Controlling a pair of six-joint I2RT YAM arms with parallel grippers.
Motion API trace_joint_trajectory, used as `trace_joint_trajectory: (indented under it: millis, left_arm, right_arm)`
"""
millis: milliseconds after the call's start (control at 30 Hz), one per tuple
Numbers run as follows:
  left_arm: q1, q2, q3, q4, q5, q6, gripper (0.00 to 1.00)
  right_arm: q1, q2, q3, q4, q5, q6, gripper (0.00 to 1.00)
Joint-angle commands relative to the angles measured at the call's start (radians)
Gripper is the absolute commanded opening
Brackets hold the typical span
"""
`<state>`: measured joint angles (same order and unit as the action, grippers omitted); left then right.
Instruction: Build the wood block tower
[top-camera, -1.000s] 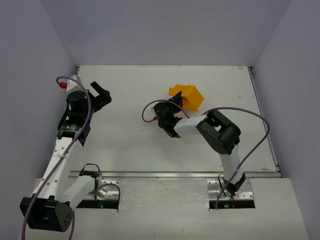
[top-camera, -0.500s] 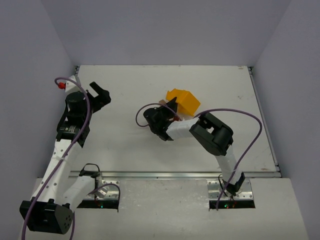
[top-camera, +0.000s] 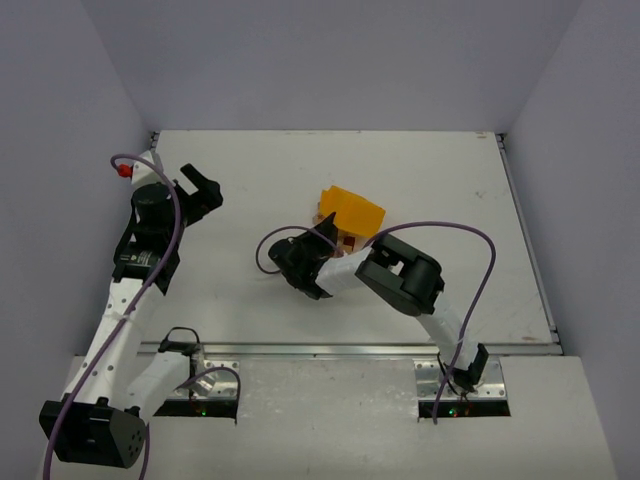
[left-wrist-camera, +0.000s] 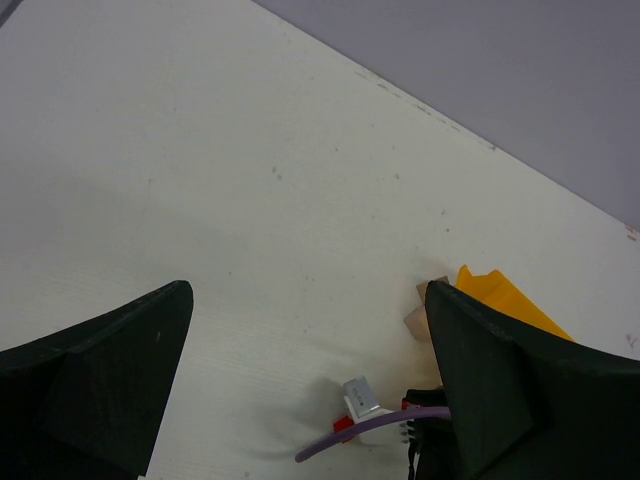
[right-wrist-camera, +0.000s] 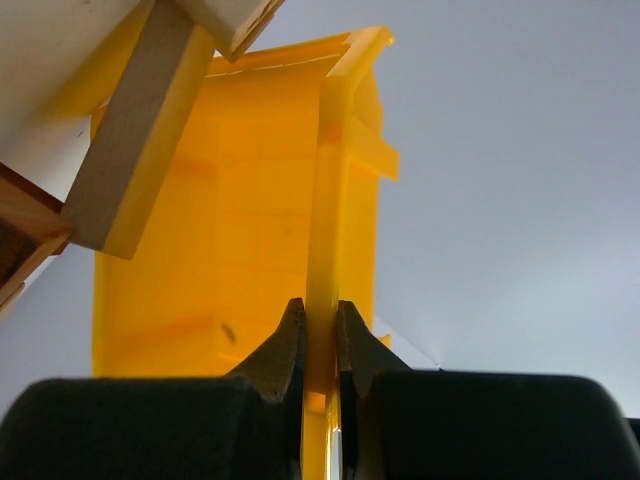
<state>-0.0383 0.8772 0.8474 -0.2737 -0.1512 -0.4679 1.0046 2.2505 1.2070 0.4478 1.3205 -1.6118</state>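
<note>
Tipping the yellow bin (right-wrist-camera: 250, 210) looks to be the step in hand: the right gripper (right-wrist-camera: 320, 322) is clamped on the bin's thin wall, and the wood blocks (right-wrist-camera: 135, 140) lie just ahead of its fingers and to their left, at the bin's mouth. A firm pinch and a slow wrist roll should slide them out together rather than scatter them. The left gripper (left-wrist-camera: 307, 292) hangs with jaws wide apart and nothing between them, the blocks well ahead on its right.
</note>
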Motion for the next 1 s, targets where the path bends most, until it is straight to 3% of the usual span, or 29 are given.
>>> trace_joint_trajectory:
  millis: [0, 267, 400, 600, 667, 700, 733, 767, 800, 833, 900, 967]
  left_arm:
    - [0.009, -0.012, 0.035, 0.032, 0.010, 0.017, 1.00]
    - [0.009, -0.023, 0.033, 0.028, 0.005, 0.017, 1.00]
    - [0.009, -0.024, 0.032, 0.028, -0.005, 0.015, 1.00]
    - [0.009, -0.022, 0.025, 0.039, -0.006, 0.007, 1.00]
    - [0.010, -0.012, 0.025, 0.042, -0.005, 0.005, 1.00]
    - [0.011, -0.009, 0.026, 0.042, -0.005, 0.004, 1.00]
    - [0.010, -0.003, 0.028, 0.043, -0.004, 0.003, 1.00]
    - [0.009, 0.005, 0.029, 0.045, -0.002, 0.003, 1.00]
    - [0.009, 0.011, 0.031, 0.046, 0.000, 0.004, 1.00]
    - [0.009, 0.018, 0.033, 0.047, 0.000, 0.005, 1.00]
    - [0.009, 0.032, 0.036, 0.047, -0.001, 0.003, 1.00]
    - [0.009, 0.039, 0.038, 0.049, 0.002, 0.002, 1.00]
  right_arm:
    - [-0.006, -0.016, 0.057, -0.043, -0.039, 0.041, 0.00]
    - [-0.133, -0.123, 0.122, 0.200, -0.039, -0.038, 0.00]
    - [-0.215, -0.206, 0.122, 0.238, -0.068, -0.050, 0.00]
    - [-0.360, -0.327, 0.105, 0.243, -0.114, 0.167, 0.00]
    - [-0.435, -0.369, 0.104, 0.069, -0.137, 0.405, 0.00]
    - [-0.460, -0.379, 0.124, -0.139, -0.166, 0.573, 0.00]
    - [-0.497, -0.378, 0.220, -0.558, -0.247, 0.911, 0.00]
    - [-0.558, -0.370, 0.364, -0.985, -0.453, 1.288, 0.00]
    - [-0.617, -0.373, 0.435, -1.083, -0.780, 1.427, 0.00]
    - [-0.666, -0.393, 0.421, -1.069, -0.934, 1.481, 0.00]
    - [-0.749, -0.425, 0.375, -0.973, -1.024, 1.538, 0.00]
    - [-0.812, -0.393, 0.410, -0.995, -1.139, 1.601, 0.00]
